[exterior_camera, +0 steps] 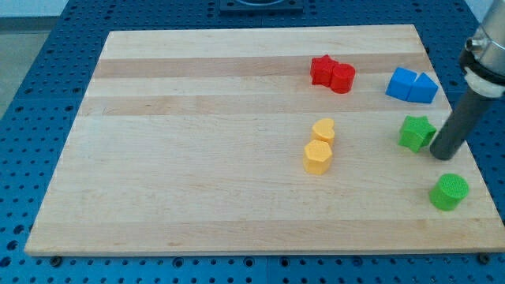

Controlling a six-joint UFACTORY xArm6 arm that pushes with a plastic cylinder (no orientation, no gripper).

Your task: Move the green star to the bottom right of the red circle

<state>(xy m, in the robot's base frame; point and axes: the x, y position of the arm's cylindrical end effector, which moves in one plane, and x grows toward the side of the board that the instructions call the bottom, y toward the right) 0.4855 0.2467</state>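
The green star (415, 132) lies on the wooden board near the view's right edge. The red circle (343, 78) sits up and to the left of it, touching a red star (322, 69) on its left. My tip (444, 154) is just right of the green star and slightly below it, close to or touching it. The green star is to the lower right of the red circle, about a hand's width away.
A blue cube (402, 83) and a blue triangle (424, 88) sit together above the green star. A green circle (449, 192) lies below my tip. A yellow heart (323, 130) and a yellow hexagon (317, 157) sit mid-board. The board's right edge (472, 150) is close.
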